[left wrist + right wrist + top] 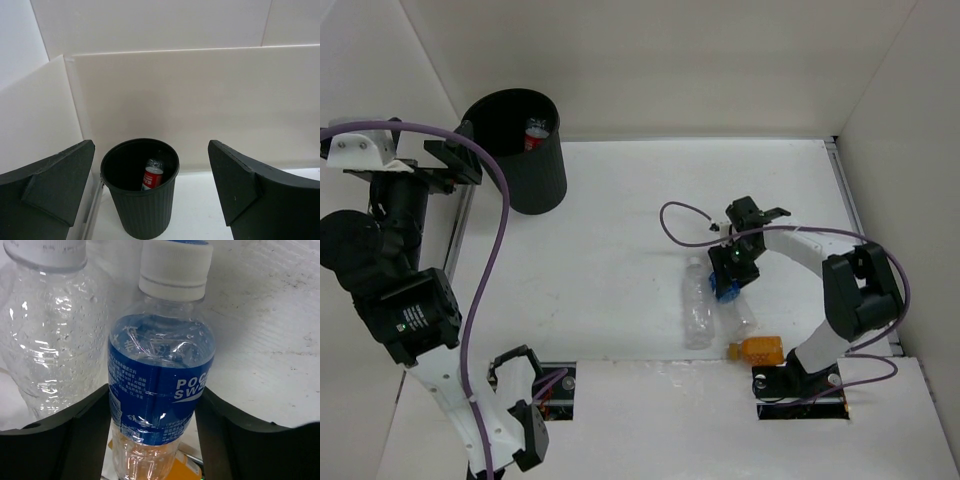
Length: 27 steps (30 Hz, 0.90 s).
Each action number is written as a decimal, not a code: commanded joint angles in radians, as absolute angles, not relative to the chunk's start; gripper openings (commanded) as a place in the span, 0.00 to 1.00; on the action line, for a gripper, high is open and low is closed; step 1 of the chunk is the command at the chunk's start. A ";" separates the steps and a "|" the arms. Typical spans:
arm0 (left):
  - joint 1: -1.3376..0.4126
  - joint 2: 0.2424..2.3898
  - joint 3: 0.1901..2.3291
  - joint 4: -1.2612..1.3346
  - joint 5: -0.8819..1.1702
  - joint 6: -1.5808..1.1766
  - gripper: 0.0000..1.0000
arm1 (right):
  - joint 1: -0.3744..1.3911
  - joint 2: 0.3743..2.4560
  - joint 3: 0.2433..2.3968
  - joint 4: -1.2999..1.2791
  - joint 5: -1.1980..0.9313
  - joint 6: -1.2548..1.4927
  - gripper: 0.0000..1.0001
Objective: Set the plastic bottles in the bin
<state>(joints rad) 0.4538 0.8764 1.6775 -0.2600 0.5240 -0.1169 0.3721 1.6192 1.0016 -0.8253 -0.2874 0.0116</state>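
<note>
My right gripper [152, 405] is shut on the blue-labelled bottle [160, 375], one finger pressed on each side of the label; the bottle lies on the table [620, 240] with its white cap pointing away. From above, the gripper [735, 265] covers only part of that bottle [725, 290]. A plain clear bottle [697, 305] [55, 340] lies just to its left. The stubby orange bottle [760, 349] [187, 467] lies nearer my right base. The black bin [525, 150] [145, 210] stands at the far left with a red-labelled bottle [536, 135] [152, 176] inside. My left gripper [460, 160] [151, 150] hangs open beside the bin.
White walls close in the table at the back and both sides. A metal rail [465, 230] runs along the table's left edge by the bin. My right arm's purple cable [680, 225] loops over the table's middle.
</note>
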 commanded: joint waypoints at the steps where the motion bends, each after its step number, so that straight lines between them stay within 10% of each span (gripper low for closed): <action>1: 0.459 0.894 1.683 -0.224 0.548 -0.147 1.00 | 0.384 1.650 1.044 -0.788 -0.273 0.012 0.48; 7: 0.412 0.870 1.544 -0.238 0.590 -0.161 1.00 | 0.357 1.623 1.221 -0.919 -0.265 -0.020 0.05; 17: 0.040 1.058 1.298 -0.147 0.778 -0.218 1.00 | 0.179 1.699 2.118 -1.126 -0.538 0.035 0.00; 27: -0.482 1.478 1.604 0.159 0.864 -0.423 1.00 | 0.087 1.759 2.306 -0.867 -1.066 0.296 0.01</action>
